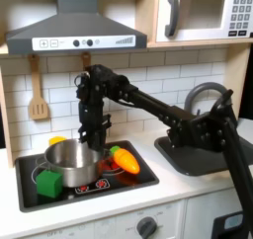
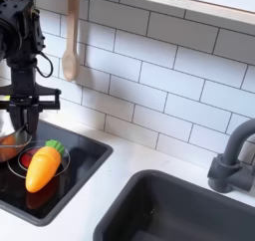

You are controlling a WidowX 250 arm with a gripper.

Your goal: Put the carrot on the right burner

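Observation:
The orange carrot [image 1: 125,160] with its green top lies on the cooktop's burner [image 2: 58,168] on the first exterior view's right. It rests free, with nothing holding it. In the second exterior view the carrot [image 2: 42,165] sits inside the burner ring, green end toward the wall. My gripper [image 1: 93,139] hangs above the cooktop, between the silver pot [image 1: 69,162] and the carrot, slightly behind both. In the second exterior view the gripper [image 2: 24,130] is up and to the left of the carrot, nearly closed, with its fingers at the pot's rim.
A green cube [image 1: 47,183] lies on the black cooktop [image 1: 138,179] in front of the pot, and a yellow piece [image 1: 56,140] behind it. The sink [image 1: 203,156] and faucet [image 2: 235,157] stand to the right in both exterior views. A wooden spatula [image 1: 38,95] hangs on the tiled wall.

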